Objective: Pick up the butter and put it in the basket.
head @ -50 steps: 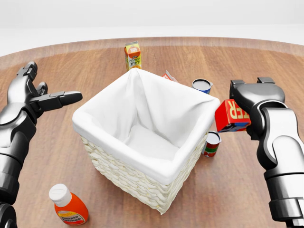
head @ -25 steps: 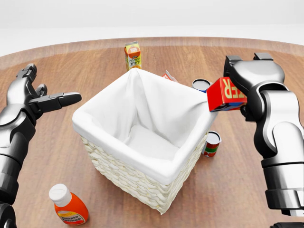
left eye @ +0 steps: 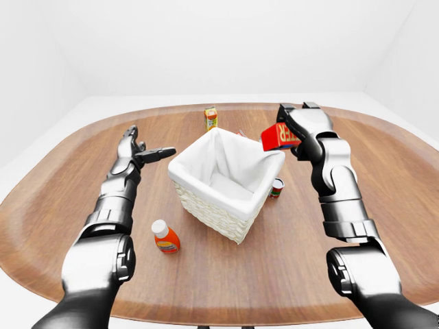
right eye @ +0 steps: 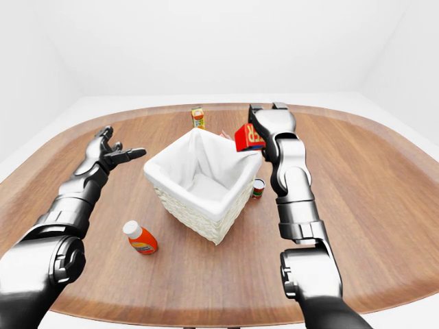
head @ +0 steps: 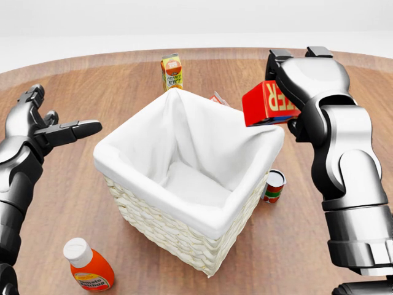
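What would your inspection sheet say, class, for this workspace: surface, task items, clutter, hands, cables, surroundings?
Surface: oval wooden table.
Task items: butter in right hand, raised at the basket rim's right corner; basket white-lined, nothing seen inside.
Clutter: juice carton, ketchup bottle, can beside basket; another item partly hidden behind it.
Hands: right hand shut on butter; left hand open, holding nothing.
Cables: nothing seen.
Surroundings: plain white walls and floor.
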### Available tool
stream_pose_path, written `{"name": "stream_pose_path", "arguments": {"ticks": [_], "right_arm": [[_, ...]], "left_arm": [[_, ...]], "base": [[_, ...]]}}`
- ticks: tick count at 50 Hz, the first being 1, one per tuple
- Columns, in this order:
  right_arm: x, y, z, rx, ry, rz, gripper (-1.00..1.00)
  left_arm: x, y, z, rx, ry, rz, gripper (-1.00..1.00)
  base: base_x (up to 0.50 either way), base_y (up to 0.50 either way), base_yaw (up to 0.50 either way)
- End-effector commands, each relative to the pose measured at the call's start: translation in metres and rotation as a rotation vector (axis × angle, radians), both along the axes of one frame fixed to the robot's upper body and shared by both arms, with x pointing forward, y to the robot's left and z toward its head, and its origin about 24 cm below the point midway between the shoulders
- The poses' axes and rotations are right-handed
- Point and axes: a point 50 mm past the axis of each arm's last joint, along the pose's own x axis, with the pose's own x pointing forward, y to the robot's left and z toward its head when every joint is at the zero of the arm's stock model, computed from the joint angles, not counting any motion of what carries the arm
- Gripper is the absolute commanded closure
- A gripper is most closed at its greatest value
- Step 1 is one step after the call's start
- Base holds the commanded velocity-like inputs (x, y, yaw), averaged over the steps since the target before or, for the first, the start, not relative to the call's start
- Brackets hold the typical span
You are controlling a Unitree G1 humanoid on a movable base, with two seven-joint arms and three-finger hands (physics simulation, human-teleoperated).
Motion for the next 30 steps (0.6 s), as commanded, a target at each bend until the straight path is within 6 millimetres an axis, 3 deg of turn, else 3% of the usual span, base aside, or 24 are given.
{"name": "stream_pose_path", "arguments": {"ticks": [1,30], "right_arm": [[-0.002,0.018,0.016,0.029,-0.098,0.058,1.00],[0.004,0.068,0.020,0.365,-0.221,0.261,1.00]], "left_arm": [[-0.001,0.002,-0.002,-0.009,0.008,0.004,-1.00],[-0.002,0.007,-0.003,-0.017,0.013,0.012,-1.00]], "base": [[0.00,0.00,0.00],[0.00,0.00,0.00]]}}
